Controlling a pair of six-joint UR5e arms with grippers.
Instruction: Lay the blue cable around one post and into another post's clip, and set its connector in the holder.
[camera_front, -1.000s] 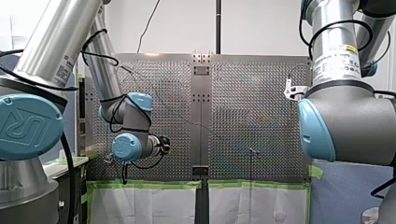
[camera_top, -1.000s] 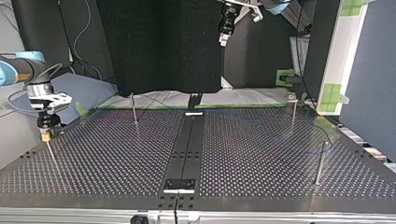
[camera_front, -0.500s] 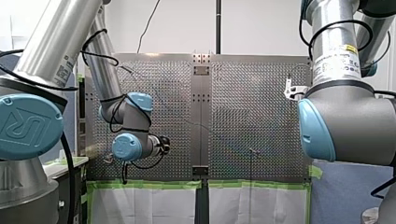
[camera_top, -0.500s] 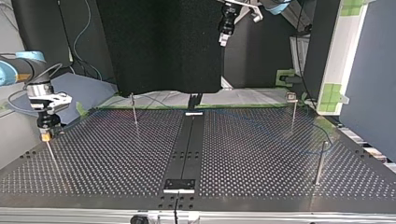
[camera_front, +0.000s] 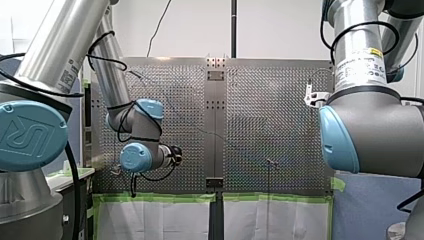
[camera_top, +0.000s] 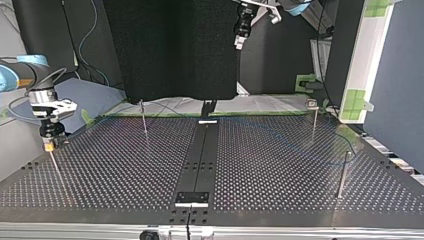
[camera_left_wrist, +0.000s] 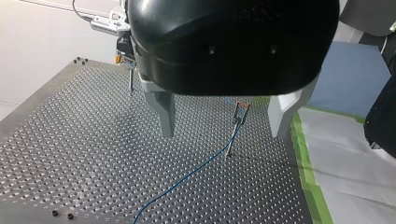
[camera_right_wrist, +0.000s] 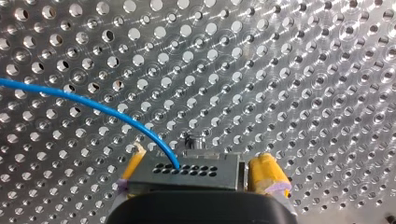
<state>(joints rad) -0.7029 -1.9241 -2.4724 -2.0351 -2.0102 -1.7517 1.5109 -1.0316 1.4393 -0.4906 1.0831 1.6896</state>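
The thin blue cable (camera_left_wrist: 187, 176) lies on the perforated table and rises into the clip of a post (camera_left_wrist: 240, 113) ahead of my left gripper (camera_left_wrist: 223, 134). That gripper hangs high above the table, open, with nothing between its metal fingers. In the right wrist view, the cable (camera_right_wrist: 93, 103) curves into a dark connector (camera_right_wrist: 187, 171). The connector sits between the yellow pads (camera_right_wrist: 267, 173) of my right gripper (camera_right_wrist: 201, 173), which stands open around it. In the top view, my right gripper (camera_top: 48, 145) hovers over a thin post (camera_top: 55, 167) at the left.
Other thin posts stand on the table (camera_top: 125, 165): one at the back left (camera_top: 144, 119), a clip post at the back right (camera_top: 313, 120) and one at the right (camera_top: 343, 174). A black strip (camera_top: 202, 150) runs down the middle. Green tape (camera_front: 160, 198) edges the table.
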